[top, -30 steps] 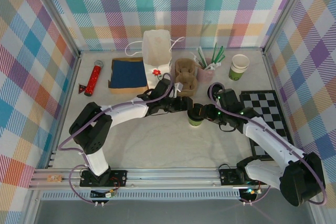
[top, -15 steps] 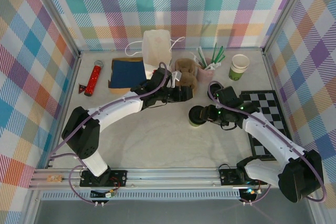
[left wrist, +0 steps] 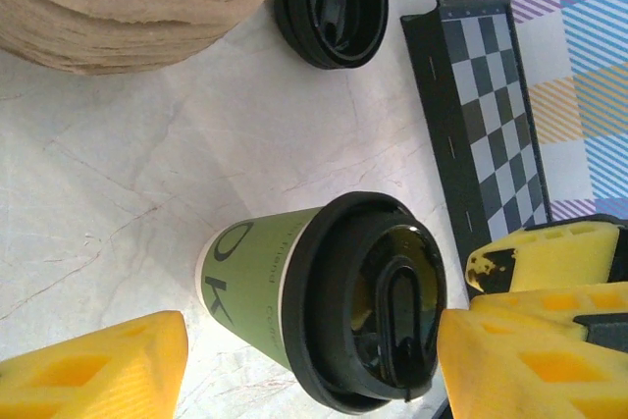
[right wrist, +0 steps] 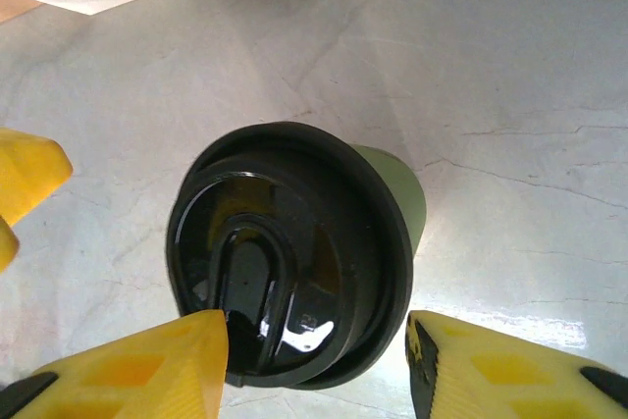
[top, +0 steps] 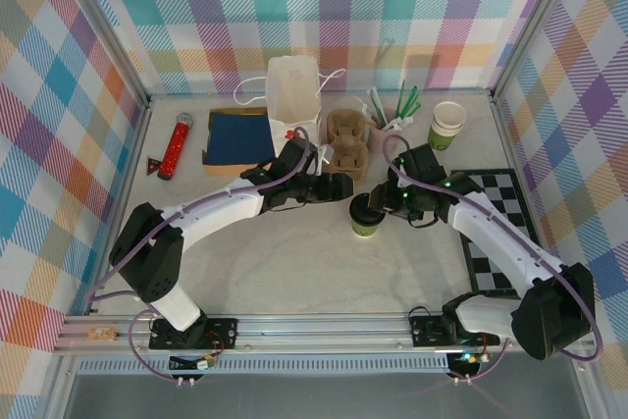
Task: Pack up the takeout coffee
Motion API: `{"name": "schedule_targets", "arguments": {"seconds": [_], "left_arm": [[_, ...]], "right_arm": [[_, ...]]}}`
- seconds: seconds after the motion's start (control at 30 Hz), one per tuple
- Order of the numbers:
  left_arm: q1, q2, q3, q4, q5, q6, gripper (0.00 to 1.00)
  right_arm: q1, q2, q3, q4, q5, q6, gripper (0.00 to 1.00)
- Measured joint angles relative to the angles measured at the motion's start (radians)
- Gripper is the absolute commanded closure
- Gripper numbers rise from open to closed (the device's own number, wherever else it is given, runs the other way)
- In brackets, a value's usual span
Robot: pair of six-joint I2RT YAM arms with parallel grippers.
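Jaws on both arms stand parted around the takeout coffee (top: 365, 218), neither closed on it. My left gripper (left wrist: 312, 340) straddles the cup with a clear gap on one side. My right gripper (right wrist: 316, 326) flanks the black lid, one finger right at its rim. Over the last second the left arm rose a little, staying near the cup, while the right jaws eased slightly wider. The cup has not shifted from centre frame on the table (top: 294, 262). I judge the pick-up not yet made, with all the packing ahead.
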Motion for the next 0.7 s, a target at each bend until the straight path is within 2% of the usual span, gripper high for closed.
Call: {"name": "schedule_targets", "arguments": {"seconds": [0.27, 0.7], "left_arm": [[-0.026, 0.014, 0.000, -0.007, -0.008, 0.021, 0.32], [-0.064, 0.100, 0.000, 0.012, 0.000, 0.019, 0.36]], "right_arm": [[-0.007, -0.039, 0.010, -0.026, 0.000, -0.004, 0.48], [-0.045, -0.045, -0.090, -0.011, -0.039, -0.003, 0.49]]}}
